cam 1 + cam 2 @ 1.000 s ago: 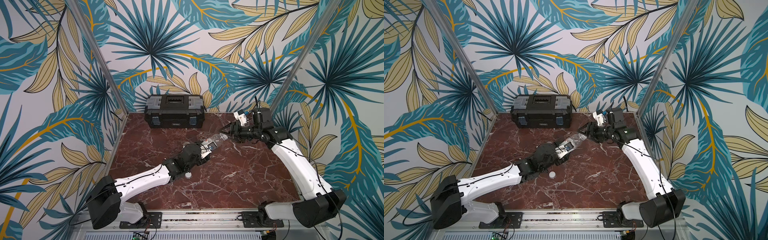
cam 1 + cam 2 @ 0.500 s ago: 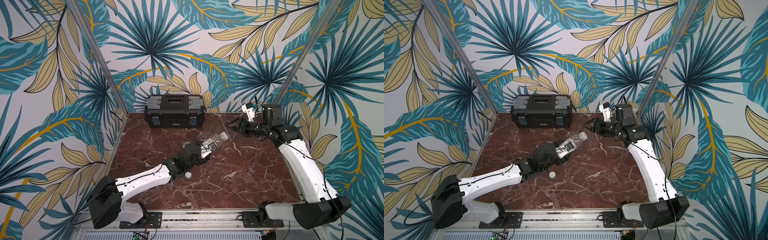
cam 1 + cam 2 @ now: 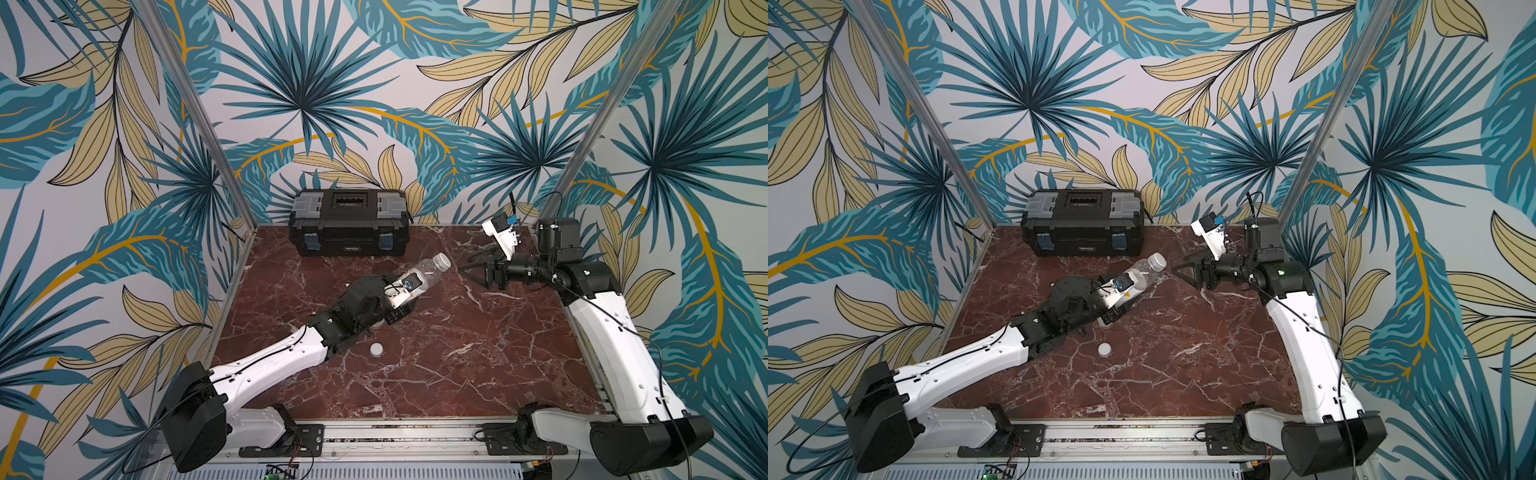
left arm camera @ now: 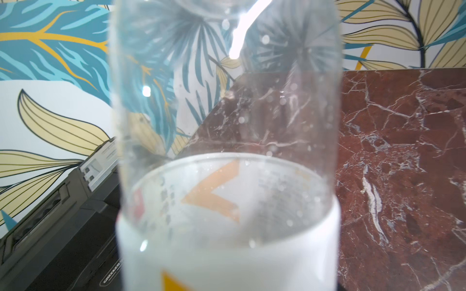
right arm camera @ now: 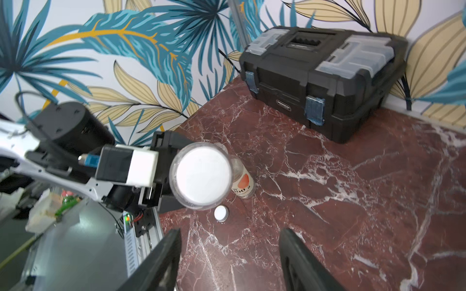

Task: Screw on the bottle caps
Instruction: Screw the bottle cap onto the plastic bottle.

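Black toolbox (image 3: 349, 222) at rear; left gripper (image 3: 399, 309) clamps capped bottle (image 3: 428, 271); right gripper (image 3: 464, 265) spread, empty; loose cap (image 3: 376, 349) on table (image 3: 457, 365).

The second bottle (image 5: 243, 185) stands half hidden behind the held bottle (image 5: 199, 205), its label print unreadable.

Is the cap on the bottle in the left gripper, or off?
On: a white cap covers the neck of the tilted bottle in both top views. How tightly it is screwed, cannot tell.
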{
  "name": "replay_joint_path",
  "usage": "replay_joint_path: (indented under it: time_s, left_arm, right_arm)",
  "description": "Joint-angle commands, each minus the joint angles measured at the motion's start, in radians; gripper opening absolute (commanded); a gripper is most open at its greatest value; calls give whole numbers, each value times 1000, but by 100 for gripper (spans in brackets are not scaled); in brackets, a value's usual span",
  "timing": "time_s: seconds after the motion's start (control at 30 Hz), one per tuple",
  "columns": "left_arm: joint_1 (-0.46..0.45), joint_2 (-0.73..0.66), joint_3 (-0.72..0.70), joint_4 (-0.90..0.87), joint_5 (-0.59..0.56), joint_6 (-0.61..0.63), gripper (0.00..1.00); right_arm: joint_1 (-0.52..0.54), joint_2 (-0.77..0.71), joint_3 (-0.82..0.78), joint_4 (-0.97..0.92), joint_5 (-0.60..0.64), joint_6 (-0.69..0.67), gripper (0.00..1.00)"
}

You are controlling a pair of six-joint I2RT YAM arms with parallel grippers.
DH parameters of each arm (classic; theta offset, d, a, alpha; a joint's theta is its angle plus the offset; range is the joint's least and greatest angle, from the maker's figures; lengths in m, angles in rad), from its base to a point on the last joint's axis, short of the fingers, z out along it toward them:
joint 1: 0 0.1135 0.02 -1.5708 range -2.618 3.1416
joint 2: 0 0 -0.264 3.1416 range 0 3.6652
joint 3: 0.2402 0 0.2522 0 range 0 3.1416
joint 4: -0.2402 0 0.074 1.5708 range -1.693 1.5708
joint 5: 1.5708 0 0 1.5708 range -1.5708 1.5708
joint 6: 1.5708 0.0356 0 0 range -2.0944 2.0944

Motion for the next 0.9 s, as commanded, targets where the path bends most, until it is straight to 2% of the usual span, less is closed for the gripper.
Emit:
replay_joint_path:
  time_s: [0.0,0.1,0.37,0.5,0.87]
  left_arm:
    - [11,-23,3,-59,103,19,0]
    - [18,-25,14,-93,155,33,0]
    - [36,-39,29,-141,291,68,0]
    - [51,-42,46,-173,341,83,0]
    - [59,-46,52,-161,358,81,0]
  right_arm:
    - [-3,-16,-2,-75,-103,-237,67]
    - [-2,2,34,-121,-141,-290,67]
    - [-2,61,132,-302,-143,-454,70]
    - [16,74,147,-328,-140,-460,71]
    - [87,68,87,-302,-21,-437,71]
